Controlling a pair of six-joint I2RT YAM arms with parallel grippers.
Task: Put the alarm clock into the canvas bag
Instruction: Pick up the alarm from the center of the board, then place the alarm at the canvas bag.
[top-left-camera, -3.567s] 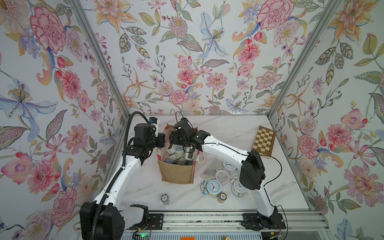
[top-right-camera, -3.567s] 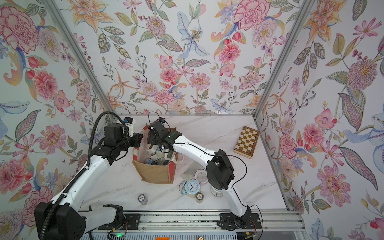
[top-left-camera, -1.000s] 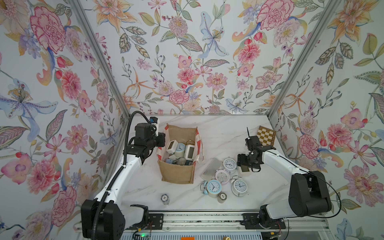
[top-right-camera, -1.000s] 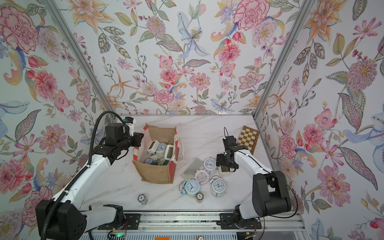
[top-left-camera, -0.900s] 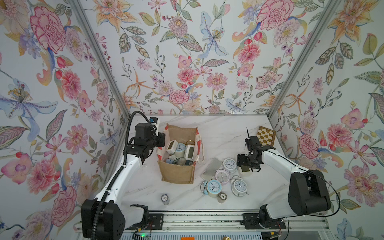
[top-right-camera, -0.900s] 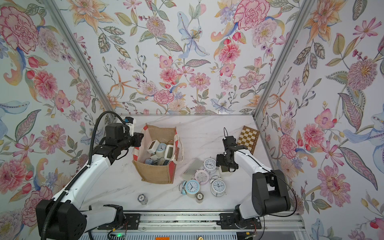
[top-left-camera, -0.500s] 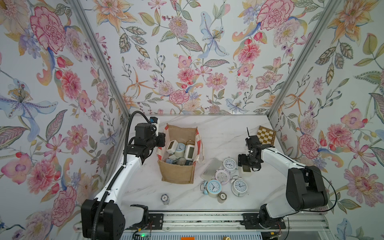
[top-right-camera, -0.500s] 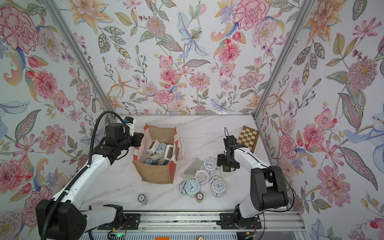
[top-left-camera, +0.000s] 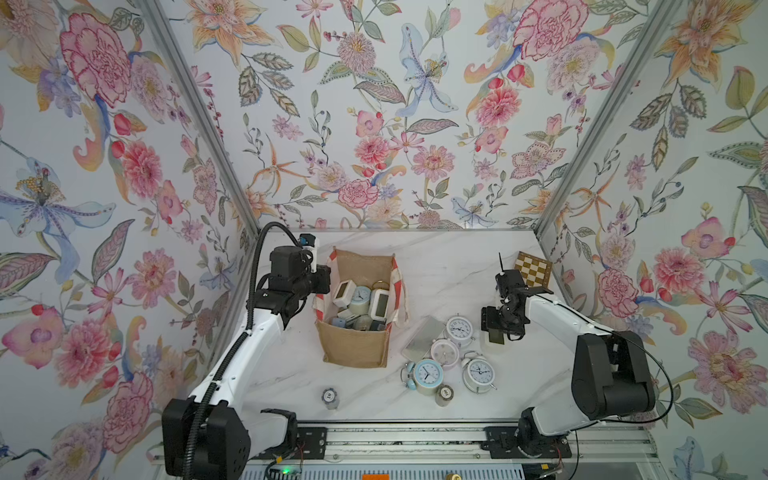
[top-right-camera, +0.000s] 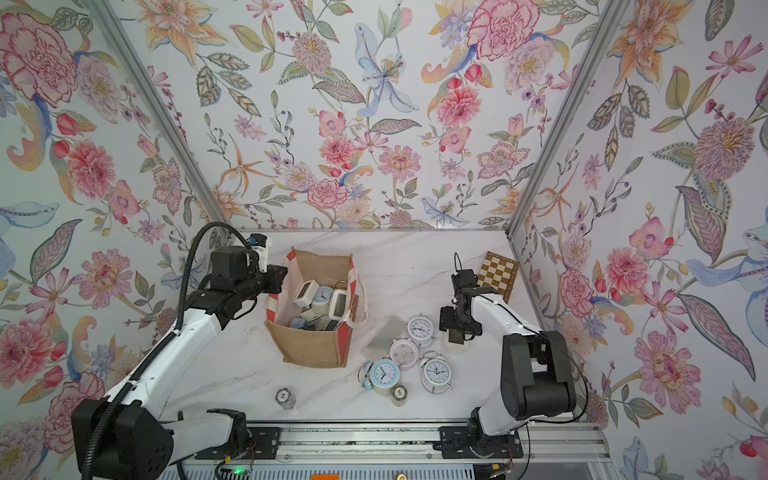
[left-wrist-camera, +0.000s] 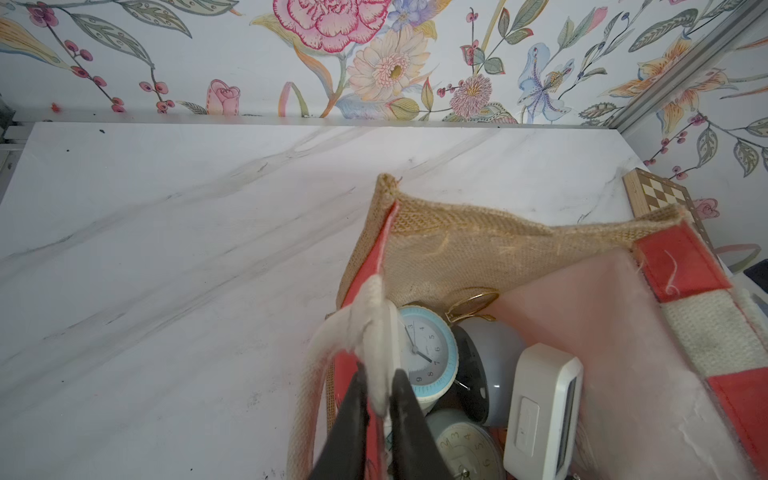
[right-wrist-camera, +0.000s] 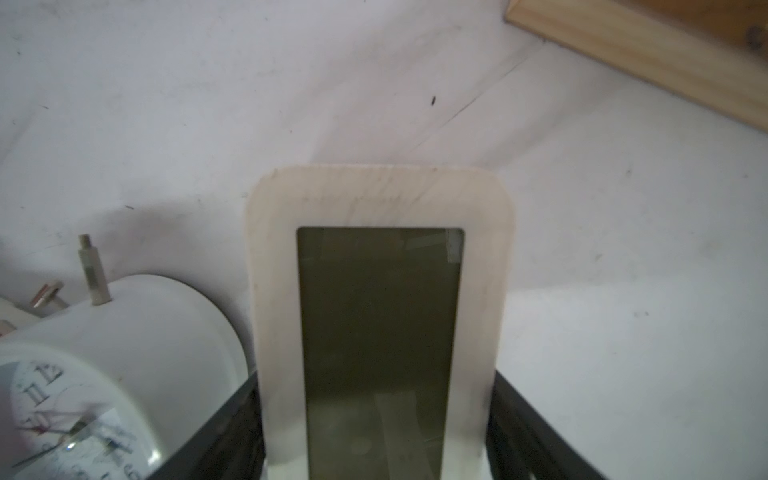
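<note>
The canvas bag stands upright left of the table's middle, tan with red-and-white sides, and holds several clocks. My left gripper is shut on the white handle at the bag's left rim. A white digital alarm clock with a dark screen lies flat at the right. My right gripper is low over it, with one black finger against each long side.
Several round alarm clocks and a grey flat panel lie between the bag and my right gripper. A chessboard lies flat at the back right. Two small cylinders stand near the front edge.
My right arm has left the bag's mouth and swung to the right side. Over the last second its jaws have narrowed round the white digital clock. The left arm has not moved.
</note>
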